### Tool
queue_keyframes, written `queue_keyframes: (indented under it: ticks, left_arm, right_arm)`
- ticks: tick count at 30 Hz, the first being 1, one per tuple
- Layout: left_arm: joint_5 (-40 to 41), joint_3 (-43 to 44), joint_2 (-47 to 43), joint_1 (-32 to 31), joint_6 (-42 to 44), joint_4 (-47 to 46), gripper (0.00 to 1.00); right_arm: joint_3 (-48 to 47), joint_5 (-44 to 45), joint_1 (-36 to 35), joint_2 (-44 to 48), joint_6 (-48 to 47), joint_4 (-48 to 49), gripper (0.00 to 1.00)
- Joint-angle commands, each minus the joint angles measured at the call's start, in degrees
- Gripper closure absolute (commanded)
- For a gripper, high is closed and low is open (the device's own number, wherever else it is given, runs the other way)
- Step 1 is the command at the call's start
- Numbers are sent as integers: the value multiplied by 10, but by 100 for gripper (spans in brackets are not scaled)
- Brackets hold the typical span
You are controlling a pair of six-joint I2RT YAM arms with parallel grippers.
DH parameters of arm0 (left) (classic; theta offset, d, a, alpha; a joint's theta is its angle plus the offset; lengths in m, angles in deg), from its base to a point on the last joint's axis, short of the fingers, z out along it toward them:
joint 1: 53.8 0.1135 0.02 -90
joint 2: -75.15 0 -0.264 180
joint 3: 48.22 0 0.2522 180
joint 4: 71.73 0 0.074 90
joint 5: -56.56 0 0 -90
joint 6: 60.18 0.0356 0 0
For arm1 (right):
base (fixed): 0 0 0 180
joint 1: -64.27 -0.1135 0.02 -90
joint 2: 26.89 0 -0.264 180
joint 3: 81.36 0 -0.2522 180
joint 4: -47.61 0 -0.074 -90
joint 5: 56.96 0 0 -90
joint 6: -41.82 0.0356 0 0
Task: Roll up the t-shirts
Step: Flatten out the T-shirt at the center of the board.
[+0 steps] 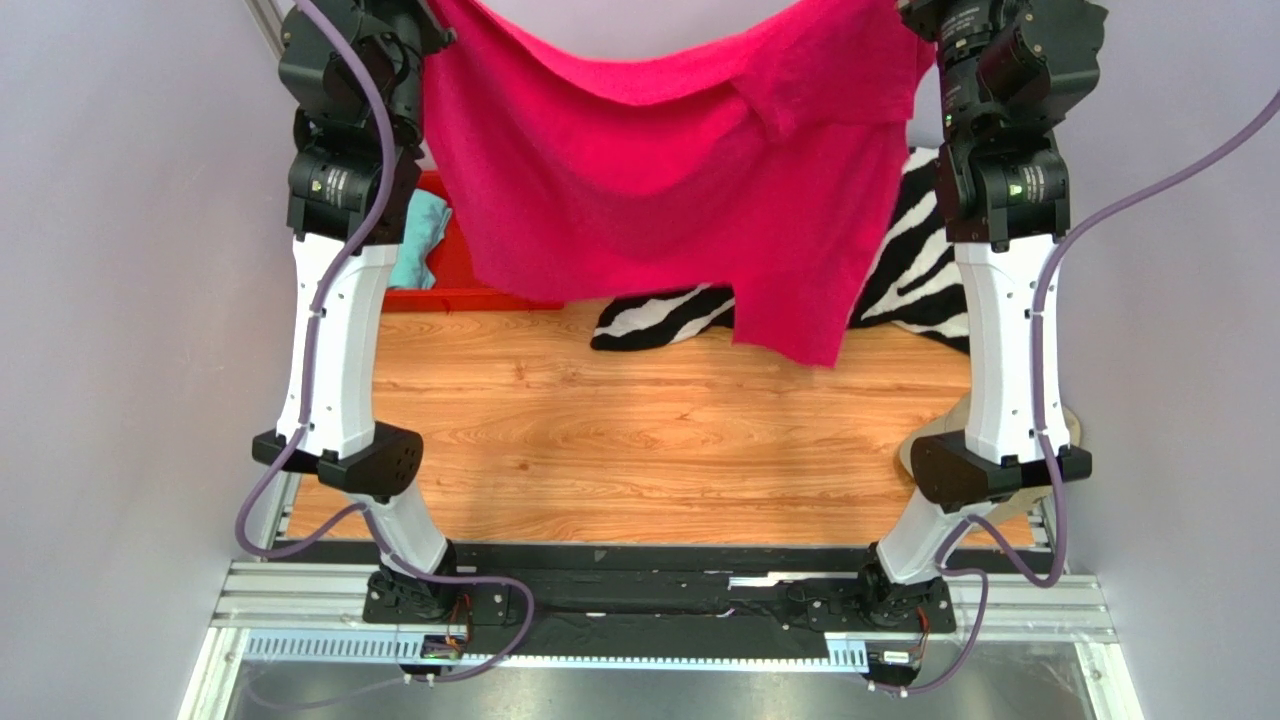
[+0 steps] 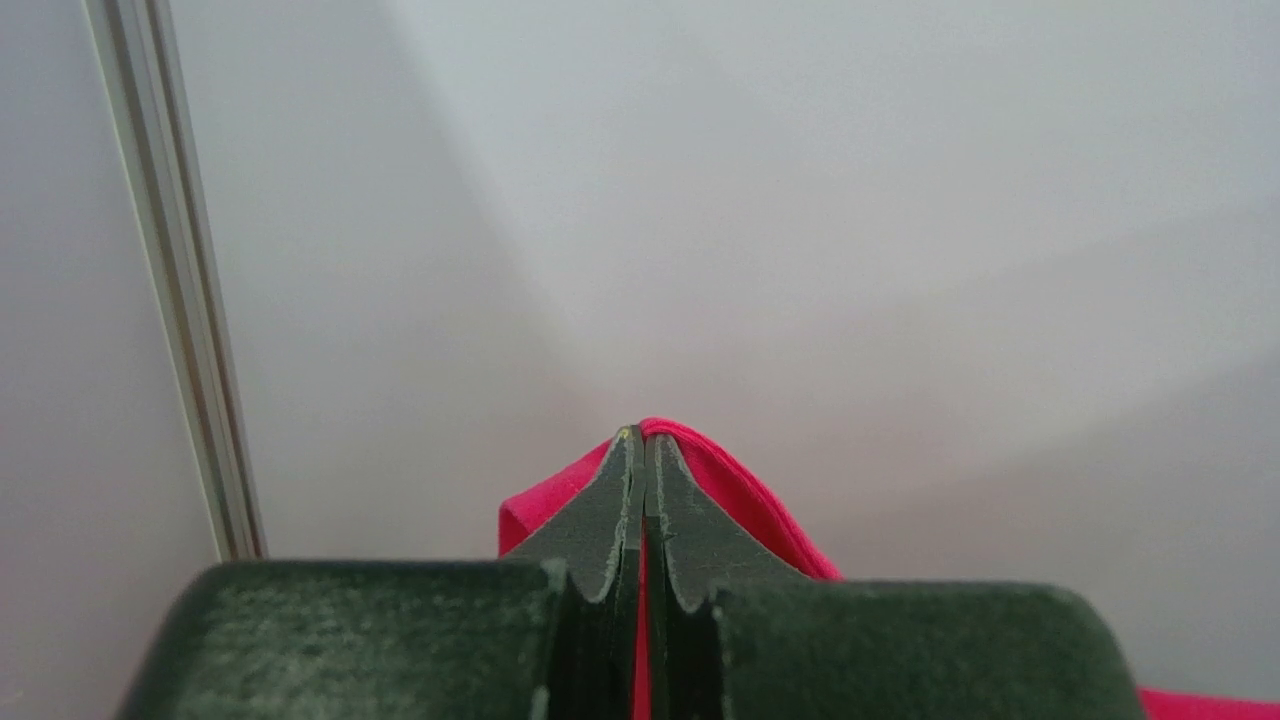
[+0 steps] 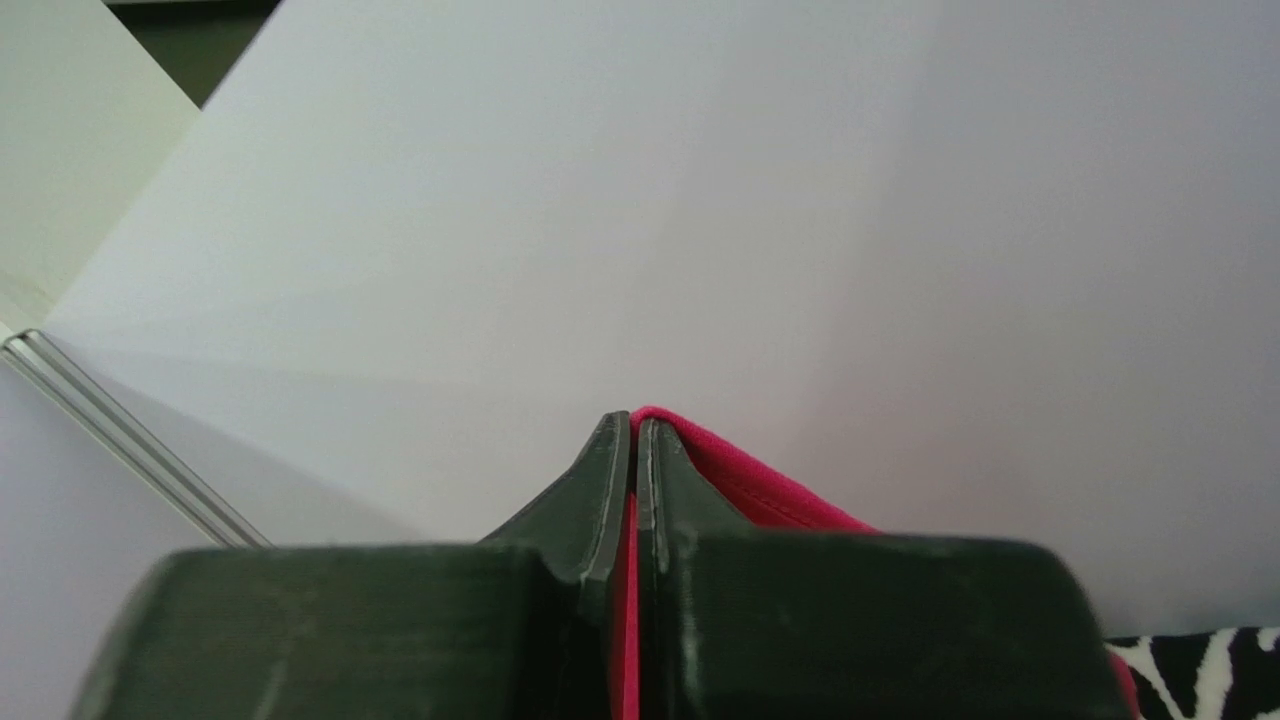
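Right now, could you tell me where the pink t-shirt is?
Top view: the pink t-shirt hangs at the far side, gripped by left pincer and right pincer, above the zebra-striped pillow.

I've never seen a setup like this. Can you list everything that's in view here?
bright magenta-pink cloth t-shirt: one, pink, hanging spread out in the air above the table, held at its top edge.
zebra-striped pillow: one, black and white, far side of the table, partly hidden behind the shirt.
red container: one, red, far left of the table, mostly hidden.
teal cloth: one, teal, at the red container, beside the left arm.
wooden table: one, light brown, under everything.
robot arms: two, white and black; left arm, right arm, both raised.
grippers: two, dark; left gripper and right gripper, each shut on the shirt's edge.
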Motion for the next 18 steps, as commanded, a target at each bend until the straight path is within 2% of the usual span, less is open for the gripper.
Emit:
queue_keyframes:
  ticks: [1,4,7,10,12,13,15,16,17,18]
  left_arm:
    - [-45,43,-35,35,-39,-34,100]
    - [-39,-15,-80,42,-38,-22,100]
    - [-36,-159,-167,42,-47,-28,100]
    - [-52,-355,-262,43,-75,-11,100]
    - [-58,-427,-320,43,-110,20,100]
    - [-77,-504,-340,43,-124,47,100]
    - [-102,-599,-401,43,-165,60,100]
    - [-113,-648,-422,43,-185,73,100]
    - [-127,-743,-461,43,-207,70,100]
    - [-141,-790,-477,43,-218,68,100]
  right_arm:
    - [-43,18,4,49,19,99,100]
    - [39,16,4,112,26,85,100]
    - [174,14,4,201,49,51,100]
    - [316,-3,4,285,80,-14,100]
    - [402,-12,5,330,108,-50,100]
    - [497,-22,4,374,116,-80,100]
    - [588,-32,4,424,142,-104,100]
    - [686,-45,4,467,148,-123,100]
    - [729,-47,4,485,153,-136,100]
    - [778,-50,4,502,160,-145,100]
